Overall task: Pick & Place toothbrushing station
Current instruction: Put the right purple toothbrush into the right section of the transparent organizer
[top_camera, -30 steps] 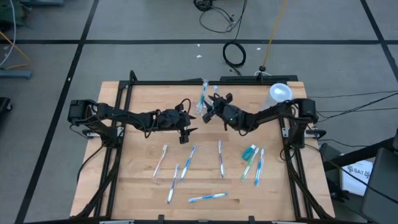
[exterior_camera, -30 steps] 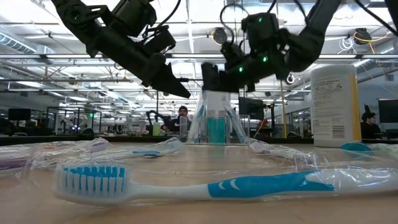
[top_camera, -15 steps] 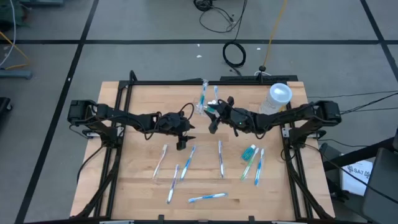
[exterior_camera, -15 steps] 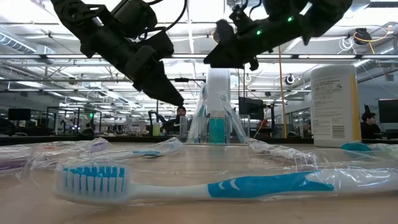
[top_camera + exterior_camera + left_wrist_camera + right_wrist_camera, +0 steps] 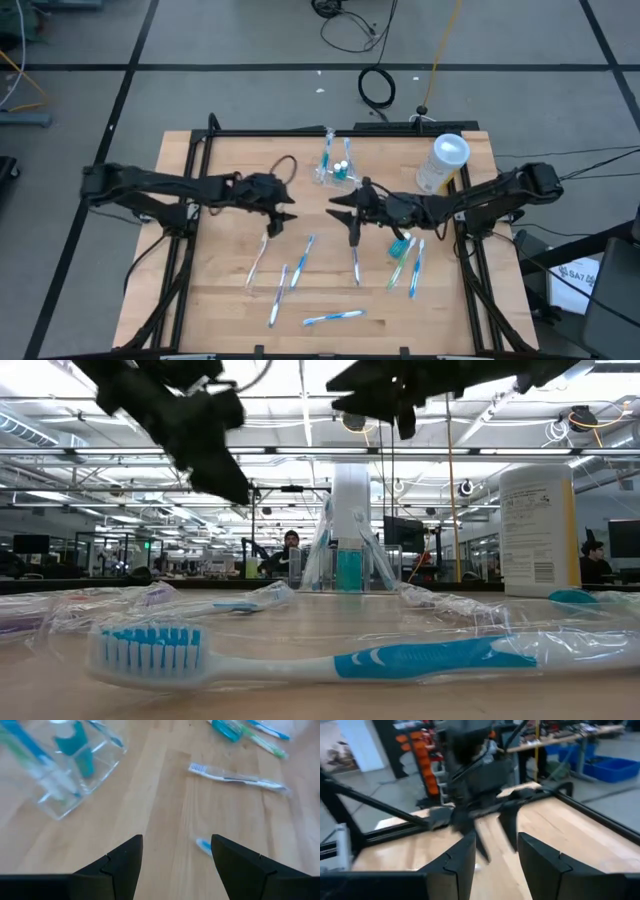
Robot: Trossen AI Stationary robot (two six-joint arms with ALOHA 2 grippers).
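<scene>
Both arms have pulled back from the toothbrushing station (image 5: 335,168), which stands clear and upright with toothbrushes near the surface's (image 5: 220,290) far edge. Left gripper (image 5: 280,213) and right gripper (image 5: 345,212) hover nearby, fingers released, empty.

The right gripper (image 5: 349,205) now hangs well clear of the toothbrushing station (image 5: 335,168); the left gripper (image 5: 281,214) sits farther back toward its own side.

arms: two, dark, jointed — cables: looped along links | claw fingers (image 5: 122,865): black, wedge-shaped, angular
</scene>
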